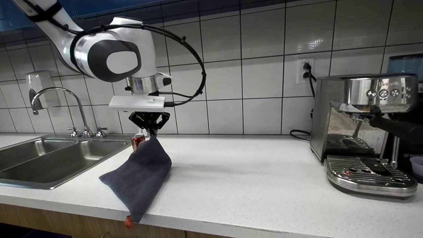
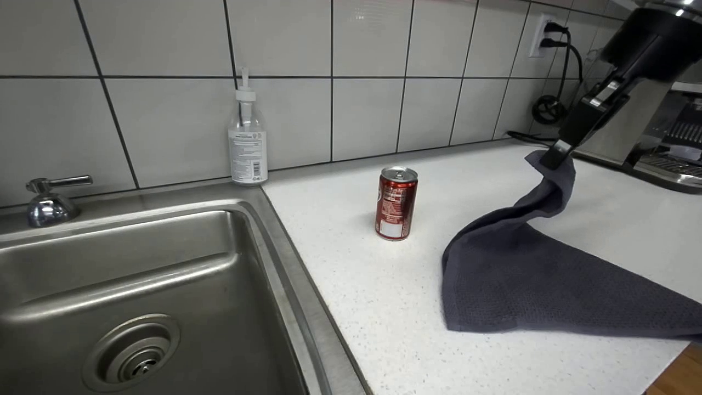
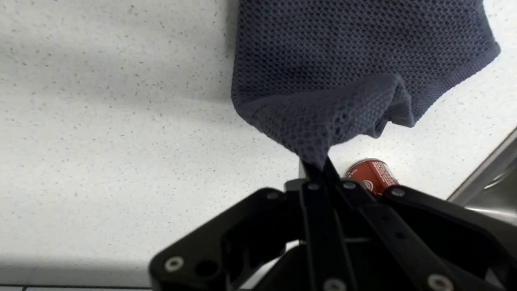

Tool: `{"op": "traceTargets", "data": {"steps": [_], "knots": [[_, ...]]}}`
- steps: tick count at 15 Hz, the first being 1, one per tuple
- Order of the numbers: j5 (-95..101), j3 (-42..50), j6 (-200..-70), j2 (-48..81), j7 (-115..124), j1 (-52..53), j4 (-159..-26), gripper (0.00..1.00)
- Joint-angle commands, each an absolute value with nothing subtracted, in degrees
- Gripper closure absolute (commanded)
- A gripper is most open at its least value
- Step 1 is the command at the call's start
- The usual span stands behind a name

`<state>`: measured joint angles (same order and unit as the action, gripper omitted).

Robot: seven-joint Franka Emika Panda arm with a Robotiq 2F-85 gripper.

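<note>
While pinching one end of the cloth (image 2: 526,291), lower right in an exterior view, with the gripper (image 2: 554,157), could topple the can (image 2: 396,203) near frame centre if swung leftward too low.

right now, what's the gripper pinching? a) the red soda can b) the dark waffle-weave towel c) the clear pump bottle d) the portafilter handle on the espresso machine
b: in an exterior view the gripper is shut on a raised part of the dark waffle-weave towel, while the red soda can stands upright and apart from both.
</note>
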<state>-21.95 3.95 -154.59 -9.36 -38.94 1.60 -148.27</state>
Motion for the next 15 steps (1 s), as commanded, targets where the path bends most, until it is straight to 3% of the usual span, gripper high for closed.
{"op": "traceTargets", "data": {"steps": [1,15], "knots": [[-23.19,6.58,-151.65,-14.35,-41.98,3.17,-151.06,0.99],[-20.92,8.82,-145.31,-18.74,-39.55,3.26,-154.31,0.99]]}}
